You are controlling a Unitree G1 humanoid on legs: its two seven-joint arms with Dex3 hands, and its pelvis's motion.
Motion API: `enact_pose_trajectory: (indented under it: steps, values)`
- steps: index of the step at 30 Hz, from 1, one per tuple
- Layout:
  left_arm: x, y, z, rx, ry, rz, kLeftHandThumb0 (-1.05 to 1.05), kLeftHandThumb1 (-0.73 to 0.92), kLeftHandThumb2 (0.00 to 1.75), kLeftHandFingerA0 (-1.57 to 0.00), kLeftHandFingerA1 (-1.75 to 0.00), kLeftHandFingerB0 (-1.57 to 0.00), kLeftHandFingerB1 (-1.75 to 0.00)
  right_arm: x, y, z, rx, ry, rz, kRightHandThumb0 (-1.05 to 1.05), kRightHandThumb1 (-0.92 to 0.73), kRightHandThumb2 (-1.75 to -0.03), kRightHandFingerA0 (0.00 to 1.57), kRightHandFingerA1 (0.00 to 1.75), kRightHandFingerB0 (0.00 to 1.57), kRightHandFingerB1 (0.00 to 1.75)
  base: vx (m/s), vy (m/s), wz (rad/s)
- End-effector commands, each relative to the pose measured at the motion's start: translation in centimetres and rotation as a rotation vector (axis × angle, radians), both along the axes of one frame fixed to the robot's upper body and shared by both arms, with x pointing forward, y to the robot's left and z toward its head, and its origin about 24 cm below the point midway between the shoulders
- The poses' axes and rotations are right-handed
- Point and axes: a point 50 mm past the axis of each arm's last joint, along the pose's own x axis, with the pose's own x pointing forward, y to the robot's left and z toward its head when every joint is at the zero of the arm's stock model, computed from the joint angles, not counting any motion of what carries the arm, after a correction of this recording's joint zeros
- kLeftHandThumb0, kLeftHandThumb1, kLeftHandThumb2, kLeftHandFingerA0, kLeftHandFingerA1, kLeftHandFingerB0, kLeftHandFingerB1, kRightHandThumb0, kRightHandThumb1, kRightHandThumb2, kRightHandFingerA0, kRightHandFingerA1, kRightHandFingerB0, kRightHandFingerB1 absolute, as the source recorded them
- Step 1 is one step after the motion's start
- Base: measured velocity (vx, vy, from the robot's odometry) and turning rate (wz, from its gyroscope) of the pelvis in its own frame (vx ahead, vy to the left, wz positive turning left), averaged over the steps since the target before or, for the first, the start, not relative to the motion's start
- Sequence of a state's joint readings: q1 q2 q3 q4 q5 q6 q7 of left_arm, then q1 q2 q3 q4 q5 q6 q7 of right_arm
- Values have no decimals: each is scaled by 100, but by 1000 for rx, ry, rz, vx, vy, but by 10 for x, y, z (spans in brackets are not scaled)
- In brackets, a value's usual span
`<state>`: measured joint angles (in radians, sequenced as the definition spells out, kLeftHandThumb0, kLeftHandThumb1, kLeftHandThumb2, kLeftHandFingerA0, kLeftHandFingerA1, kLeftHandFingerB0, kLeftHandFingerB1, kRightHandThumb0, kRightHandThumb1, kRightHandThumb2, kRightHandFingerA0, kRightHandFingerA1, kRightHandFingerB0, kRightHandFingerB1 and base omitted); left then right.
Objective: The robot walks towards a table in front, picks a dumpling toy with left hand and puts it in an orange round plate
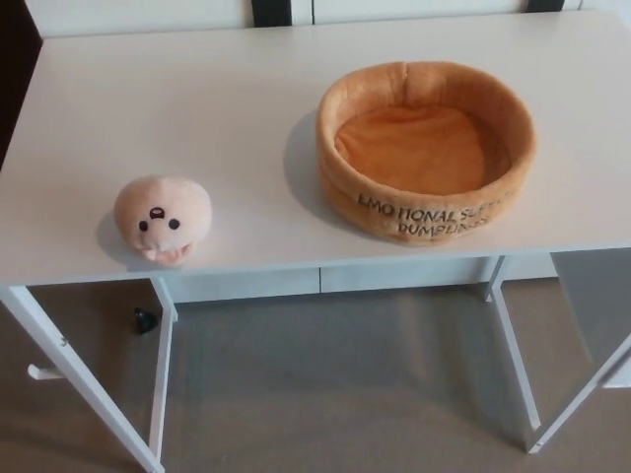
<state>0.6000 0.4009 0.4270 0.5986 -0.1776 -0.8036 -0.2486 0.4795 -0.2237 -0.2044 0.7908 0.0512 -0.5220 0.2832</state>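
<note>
Head view shows neither of my hands, so I cannot tell how their fingers stand. I see the dumpling (162, 218) near the table's (197, 108) front left edge, face toward me, well apart from the plate (426, 150) on the right, which looks empty. I judge the approach is the step in hand. To do it well I'd stop square to the table, close enough that my left arm reaches the dumpling from above without nudging it off the edge.
</note>
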Motion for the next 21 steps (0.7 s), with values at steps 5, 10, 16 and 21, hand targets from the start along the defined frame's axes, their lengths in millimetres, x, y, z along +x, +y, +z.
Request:
enact_pose_trajectory:
  steps: [5, 10, 16, 21]
  values:
    - [86, -22, 143, 107, -626, -247, -20, 55, 56, -45, -37, -32, -32, 4, -1, -1, -18, 2, -17, -27, -46, -54, 56, 46, 40, 37, 0, 0, 0]
    - [122, -37, 182, 178, -746, -337, -30, 56, 57, -41, -33, -28, -33, 4, -1, 0, -5, -1, -23, -30, -45, -53, 56, 47, 38, 37, 0, 0, 0]
    - [180, -57, 208, 304, -640, -408, -45, 47, 64, -20, -34, -17, -38, 0, 0, -3, -1, 16, -31, -28, -44, -53, 56, 48, 39, 37, 0, 0, 0]
    - [222, -70, 208, 335, -508, -498, -44, 47, 61, -16, -31, -14, -34, -6, 2, -5, 17, 28, -35, -25, -45, -53, 51, 47, 40, 37, 0, 0, 0]
